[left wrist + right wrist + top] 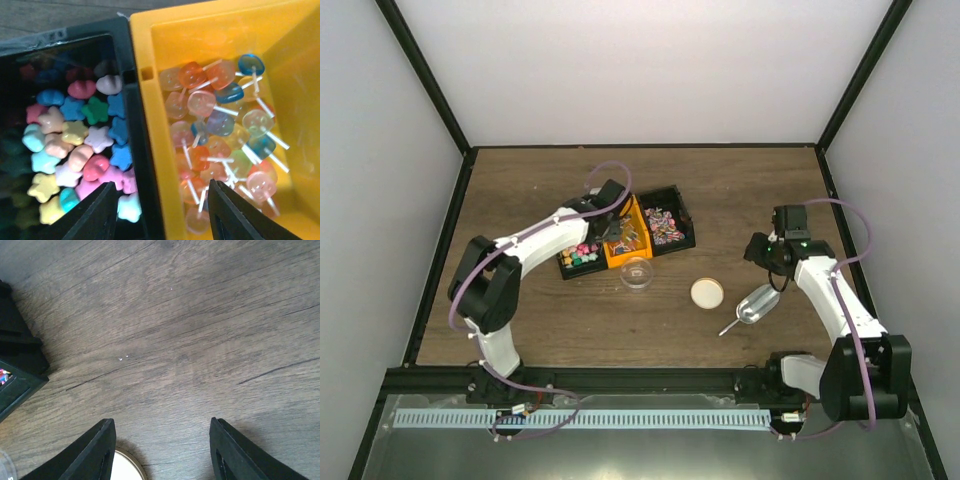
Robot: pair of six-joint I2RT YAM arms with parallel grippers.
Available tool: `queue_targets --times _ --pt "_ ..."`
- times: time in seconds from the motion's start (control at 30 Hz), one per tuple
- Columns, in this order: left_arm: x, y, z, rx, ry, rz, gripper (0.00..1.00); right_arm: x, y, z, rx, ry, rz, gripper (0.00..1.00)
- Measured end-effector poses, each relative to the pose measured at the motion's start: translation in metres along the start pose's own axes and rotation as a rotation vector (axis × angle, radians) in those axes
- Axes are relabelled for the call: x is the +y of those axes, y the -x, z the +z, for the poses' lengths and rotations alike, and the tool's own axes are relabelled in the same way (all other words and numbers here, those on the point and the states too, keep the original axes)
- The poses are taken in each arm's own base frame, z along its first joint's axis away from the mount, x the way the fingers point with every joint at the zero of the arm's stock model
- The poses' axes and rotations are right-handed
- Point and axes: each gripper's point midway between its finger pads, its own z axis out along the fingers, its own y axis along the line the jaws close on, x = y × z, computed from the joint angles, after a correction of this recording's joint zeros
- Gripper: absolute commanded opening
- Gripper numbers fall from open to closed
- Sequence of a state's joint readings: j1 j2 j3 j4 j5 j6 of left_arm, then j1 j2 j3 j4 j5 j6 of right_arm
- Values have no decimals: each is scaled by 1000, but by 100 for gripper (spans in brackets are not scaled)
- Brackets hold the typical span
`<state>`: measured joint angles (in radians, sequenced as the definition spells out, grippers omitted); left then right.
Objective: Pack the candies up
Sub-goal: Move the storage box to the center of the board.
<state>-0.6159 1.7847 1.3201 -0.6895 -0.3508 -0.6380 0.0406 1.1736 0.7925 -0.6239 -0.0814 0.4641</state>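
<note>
The candies lie in three bins side by side: pastel star sweets in a black bin, small lollipops in a yellow bin, and pink-white wrapped ones in a second black bin. My left gripper hovers open just over the wall shared by the star bin and the yellow bin, one finger above each, holding nothing. My right gripper is open and empty above bare wood, right of the cream lid.
A clear round jar stands in front of the bins, with the cream lid to its right. A metal scoop lies near the right arm. The corner of the right black bin shows in the right wrist view.
</note>
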Motion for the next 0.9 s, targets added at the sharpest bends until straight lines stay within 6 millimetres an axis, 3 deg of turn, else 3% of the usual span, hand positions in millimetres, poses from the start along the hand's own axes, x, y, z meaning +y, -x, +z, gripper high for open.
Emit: queue_targets --times 0.13,0.47,0.53,0.63,0.9 --pt "-9 6 12 10 10 41 43 -1 -1 3 10 -5 -2 51" --pt "2 8 40 79 13 27 37 -1 -2 3 13 -7 -2 51" --pt "2 10 43 85 2 24 32 -2 -2 4 15 -8 -2 47" --pt "0 22 49 87 -7 20 23 -2 -3 7 27 -14 3 40" --pt "-10 54 66 77 -20 -24 11 1 1 7 25 -8 6 39"
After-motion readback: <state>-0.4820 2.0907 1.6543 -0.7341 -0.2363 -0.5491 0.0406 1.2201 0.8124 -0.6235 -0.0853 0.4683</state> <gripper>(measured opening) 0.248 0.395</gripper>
